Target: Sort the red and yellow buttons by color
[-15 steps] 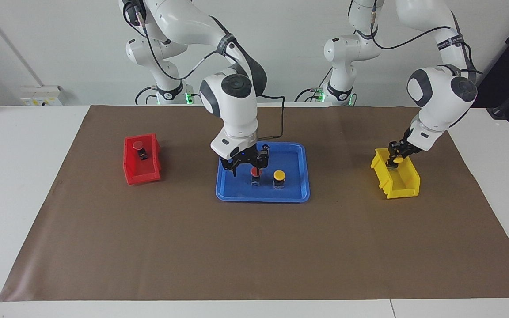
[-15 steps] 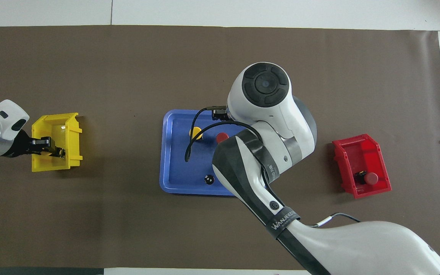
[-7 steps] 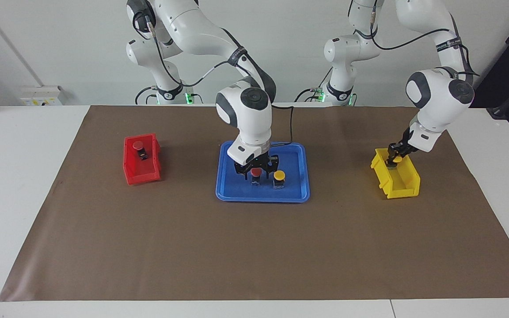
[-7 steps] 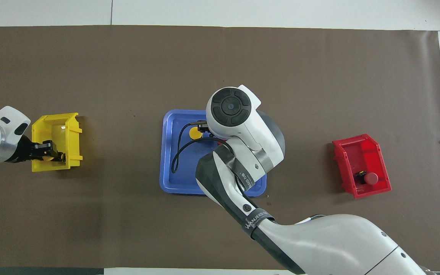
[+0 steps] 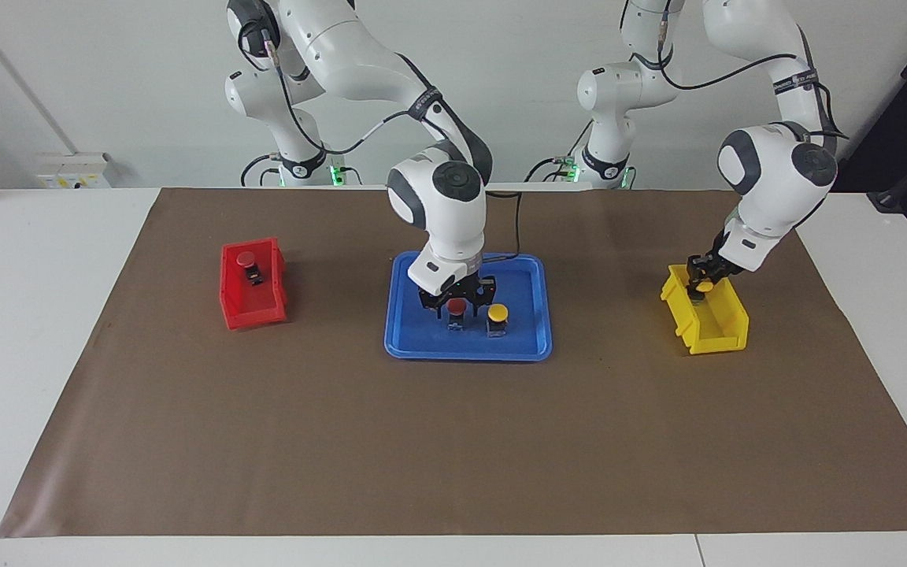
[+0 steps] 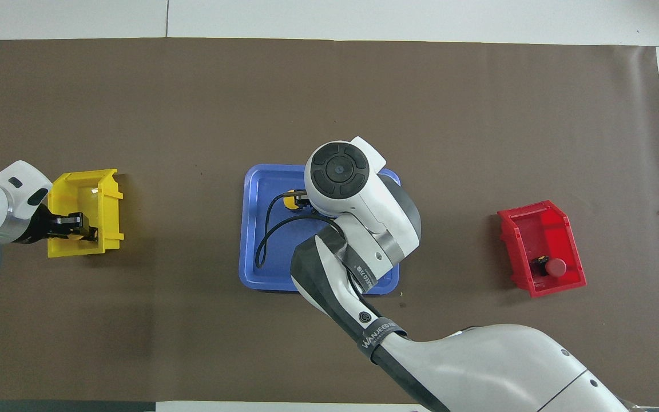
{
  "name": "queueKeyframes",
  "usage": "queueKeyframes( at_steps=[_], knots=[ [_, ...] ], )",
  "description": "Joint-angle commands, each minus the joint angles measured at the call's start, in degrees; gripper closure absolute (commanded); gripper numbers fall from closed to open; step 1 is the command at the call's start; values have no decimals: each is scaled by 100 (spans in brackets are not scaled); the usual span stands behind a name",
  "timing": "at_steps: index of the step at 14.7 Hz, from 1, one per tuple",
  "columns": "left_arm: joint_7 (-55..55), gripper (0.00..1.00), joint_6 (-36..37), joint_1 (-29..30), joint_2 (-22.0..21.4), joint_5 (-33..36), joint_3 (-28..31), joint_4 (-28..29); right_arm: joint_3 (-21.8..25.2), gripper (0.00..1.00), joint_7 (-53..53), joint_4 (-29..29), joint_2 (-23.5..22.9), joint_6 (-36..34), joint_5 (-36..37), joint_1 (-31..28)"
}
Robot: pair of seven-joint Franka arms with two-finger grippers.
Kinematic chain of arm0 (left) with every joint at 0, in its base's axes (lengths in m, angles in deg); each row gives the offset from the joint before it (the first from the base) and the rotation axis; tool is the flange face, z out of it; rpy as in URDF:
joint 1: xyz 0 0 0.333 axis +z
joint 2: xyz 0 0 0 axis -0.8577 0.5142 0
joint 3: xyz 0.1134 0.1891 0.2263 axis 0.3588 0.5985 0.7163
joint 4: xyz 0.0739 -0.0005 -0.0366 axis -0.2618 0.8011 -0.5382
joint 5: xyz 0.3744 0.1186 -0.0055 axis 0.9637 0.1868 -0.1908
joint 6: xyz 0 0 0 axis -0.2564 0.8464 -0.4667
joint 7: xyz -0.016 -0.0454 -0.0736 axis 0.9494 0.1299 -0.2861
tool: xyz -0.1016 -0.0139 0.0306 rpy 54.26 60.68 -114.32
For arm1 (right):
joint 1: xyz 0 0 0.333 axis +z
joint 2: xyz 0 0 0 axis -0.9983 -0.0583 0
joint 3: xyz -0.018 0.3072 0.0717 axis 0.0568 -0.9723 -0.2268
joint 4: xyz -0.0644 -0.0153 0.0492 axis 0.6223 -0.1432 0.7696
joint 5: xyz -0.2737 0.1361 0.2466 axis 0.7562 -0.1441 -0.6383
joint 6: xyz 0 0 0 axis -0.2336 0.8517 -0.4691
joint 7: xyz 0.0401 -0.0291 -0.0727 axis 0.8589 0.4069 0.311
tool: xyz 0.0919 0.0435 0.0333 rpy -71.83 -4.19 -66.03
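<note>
On the blue tray (image 5: 422,346) a red button (image 5: 457,305) and a yellow button (image 5: 497,313) stand side by side. My right gripper (image 5: 458,302) is down over the red button, open, one finger on each side of its cap. From overhead the right arm hides that gripper and the red button; only an edge of the yellow button (image 6: 289,200) shows. My left gripper (image 5: 701,277) is shut on a second yellow button (image 5: 704,287) just inside the yellow bin (image 5: 717,335). A second red button (image 5: 246,258) lies in the red bin (image 5: 264,311).
The red bin (image 6: 535,220) sits toward the right arm's end of the brown mat, the yellow bin (image 6: 92,189) toward the left arm's end, and the blue tray (image 6: 255,229) between them. A black cable (image 6: 266,229) loops from the right wrist over the tray.
My right gripper has shifted sideways from beside the red button to straddle it, and has come lower. My left gripper, still holding the yellow button, has moved slightly at the yellow bin's rim.
</note>
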Motion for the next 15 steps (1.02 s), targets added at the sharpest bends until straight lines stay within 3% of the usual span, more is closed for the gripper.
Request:
queueKeyframes(
  at_steps=[1, 4, 9, 11, 13, 15],
  knots=[
    [-46, 60, -192, 7, -144, 108, -11, 194, 6, 33, 101, 273, 198, 122, 116, 2],
    [-46, 50, -183, 16, -136, 108, -11, 168, -3, 43, 109, 282, 207, 87, 81, 10],
    [-46, 41, -95, 16, -109, 108, -11, 19, -12, 44, 101, 290, 207, 87, 63, 10],
    [-46, 27, -86, -2, -118, 108, -2, -43, -12, 44, 92, 325, 207, 122, 63, 10],
    [-46, 0, 88, -19, -127, 108, -11, -244, -20, 50, 92, 326, 215, 122, 63, 10],
    [-46, 0, 343, -19, -170, 108, -11, -438, -21, 60, 83, 326, 215, 122, 54, 10]
  ],
)
